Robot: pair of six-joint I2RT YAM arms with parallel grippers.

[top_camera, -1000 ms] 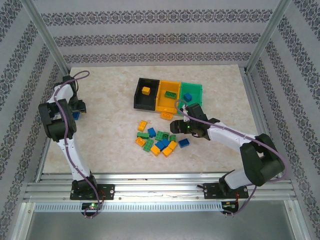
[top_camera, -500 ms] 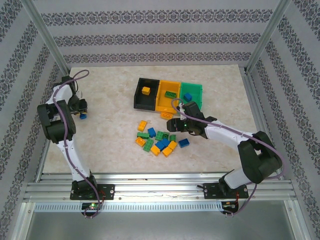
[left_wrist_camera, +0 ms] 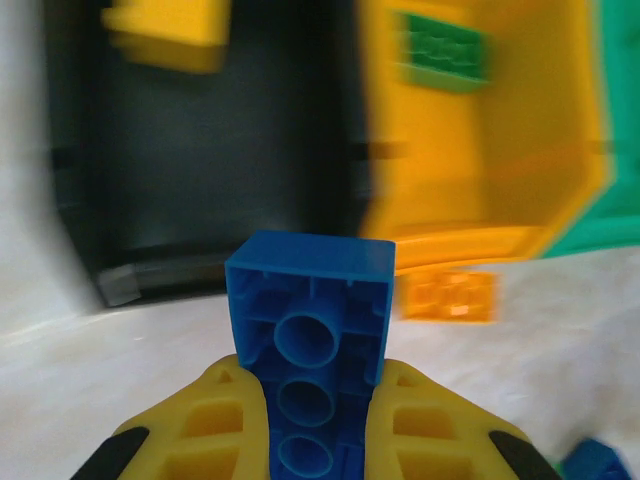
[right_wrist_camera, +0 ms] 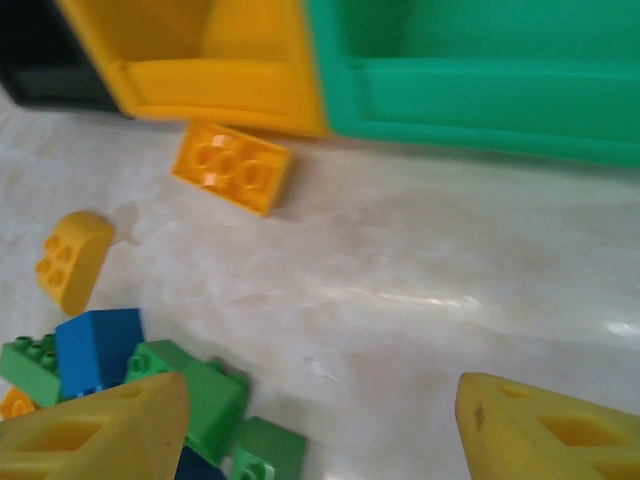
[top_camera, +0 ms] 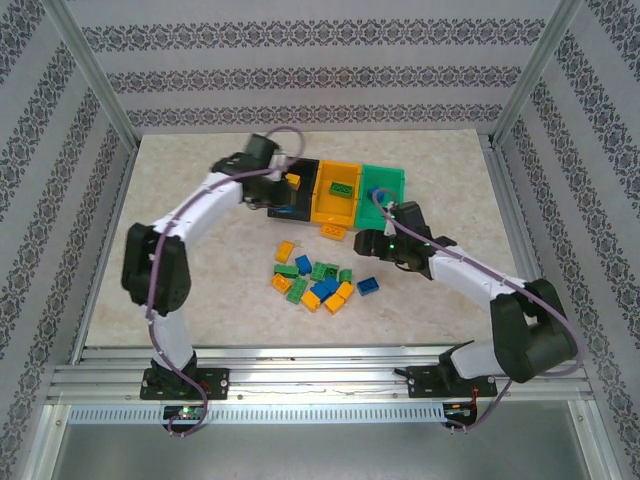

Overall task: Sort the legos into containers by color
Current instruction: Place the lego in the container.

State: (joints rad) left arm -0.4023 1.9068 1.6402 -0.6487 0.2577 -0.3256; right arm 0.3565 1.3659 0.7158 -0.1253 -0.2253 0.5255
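**Q:** Starting at the left, what is at risk?

**A:** Left pincer (left_wrist_camera: 312,400), closed on a blue brick (left_wrist_camera: 310,320) held on end, beside the black bin (left_wrist_camera: 160,270). Whether it hangs over the bin or short of its rim cannot be told. Only the lower part of the brick is gripped, so a tilt or slip could drop it on the table. No bin is blue, and the black bin holds a yellow brick (top_camera: 291,181), so a release here would likely mix colours.

**Q:** Centre and right?

**A:** Yellow bin (top_camera: 335,208), holding a green brick (top_camera: 341,187). Green bin (top_camera: 395,178), right end of the row, holding a second blue brick (top_camera: 376,193). Right pincer (right_wrist_camera: 320,430), open and empty, low over the table on the near side of the green bin, with the loose pile (top_camera: 315,280) to its left. The arms work close together along the row, so a reach by either toward the middle could knock the other or shove the bins.

**Q:** What stays unclear?

**A:** The left wrist view is smeared and the bin edges are soft. From above, the left arm covers part of the black bin, and the held brick cannot be made out there. In the right wrist view the lower frame edge cuts off the fingers and crops the pile
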